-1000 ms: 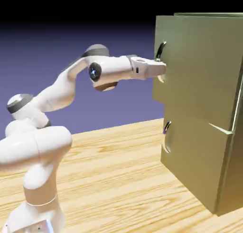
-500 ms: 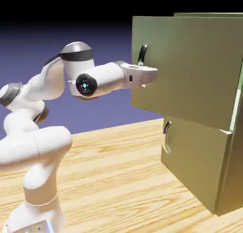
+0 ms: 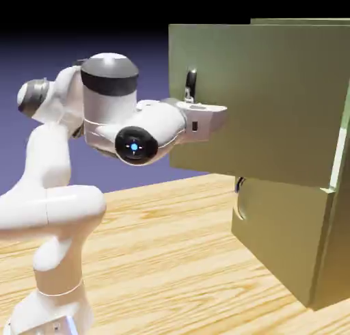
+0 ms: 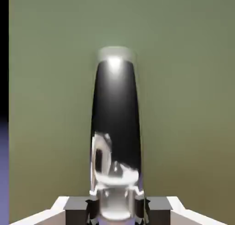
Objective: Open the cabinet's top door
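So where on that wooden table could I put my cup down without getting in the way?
The table lies bare between the arm's base and the cabinet, right to its near edge. It is crowded higher up: the gripper is shut on the top door's handle, and the top door hangs out over the table's far part.

The swung-out top door (image 3: 266,101) blocks the cabinet (image 3: 301,245) front; open table (image 3: 178,258) lies beneath.

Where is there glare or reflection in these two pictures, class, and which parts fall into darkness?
Hand view: the curved dark metallic loop handle carries a bright highlight near its top and mirrors the gripper. Exterior view: the backdrop fades to black at the top; the olive-green top door is evenly lit.
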You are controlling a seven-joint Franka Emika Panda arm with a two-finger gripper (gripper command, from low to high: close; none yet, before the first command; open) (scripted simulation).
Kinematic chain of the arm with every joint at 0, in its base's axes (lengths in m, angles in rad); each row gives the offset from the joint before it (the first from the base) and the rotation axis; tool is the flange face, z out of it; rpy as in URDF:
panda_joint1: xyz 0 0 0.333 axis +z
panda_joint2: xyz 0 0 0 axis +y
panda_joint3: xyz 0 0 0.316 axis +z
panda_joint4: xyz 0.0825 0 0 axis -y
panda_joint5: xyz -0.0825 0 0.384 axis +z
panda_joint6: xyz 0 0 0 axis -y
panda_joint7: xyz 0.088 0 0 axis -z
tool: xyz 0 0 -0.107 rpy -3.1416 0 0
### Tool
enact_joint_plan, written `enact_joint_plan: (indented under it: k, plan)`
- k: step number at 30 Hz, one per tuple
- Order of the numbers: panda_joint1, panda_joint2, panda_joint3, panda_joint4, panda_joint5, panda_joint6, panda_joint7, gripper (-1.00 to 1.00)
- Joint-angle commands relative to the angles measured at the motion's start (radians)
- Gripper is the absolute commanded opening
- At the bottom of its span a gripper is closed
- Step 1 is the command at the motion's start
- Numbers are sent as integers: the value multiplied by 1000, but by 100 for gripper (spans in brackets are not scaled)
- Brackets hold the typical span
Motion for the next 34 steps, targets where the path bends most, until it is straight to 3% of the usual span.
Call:
enact_joint_plan:
  k: [1,8,17,33,34]
  plan:
    - [-26,-36,4,23,-35,-31,-33,-100]
    - [-182,-290,68,213,-294,-180,-271,-100]
    - [-282,-616,188,482,-586,-199,-474,-100]
    - [-251,-1189,359,908,-903,-102,-425,-100]
    - [-251,-1189,359,908,-903,-102,-425,100]
